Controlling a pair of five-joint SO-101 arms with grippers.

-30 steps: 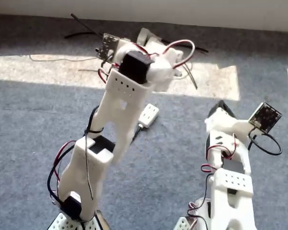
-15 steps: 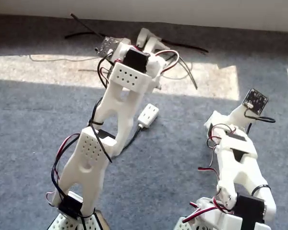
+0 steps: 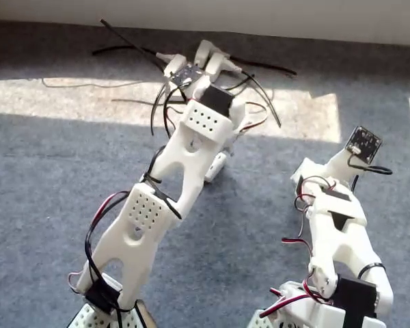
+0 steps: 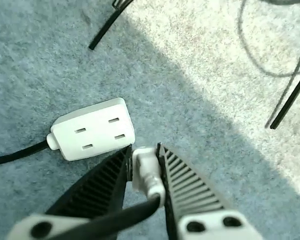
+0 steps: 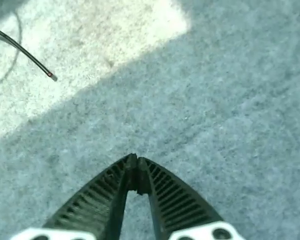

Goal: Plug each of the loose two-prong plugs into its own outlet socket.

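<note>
Brings the left arm (image 3: 191, 143) lower than a second ago, so now hides most of the outlet block (image 3: 217, 166) from above. Parks the left gripper (image 4: 144, 149) and its plug (image 4: 147, 175) just beside that block. Also holds the right arm (image 3: 335, 219) still.

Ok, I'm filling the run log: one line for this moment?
left gripper: shut on plug | outlet: sockets empty | right gripper: shut, empty

A small white plug (image 4: 146, 172) sits pinched in the left gripper (image 4: 144, 149), its tip just beside a white two-socket outlet block (image 4: 92, 129) lying face up.
</note>
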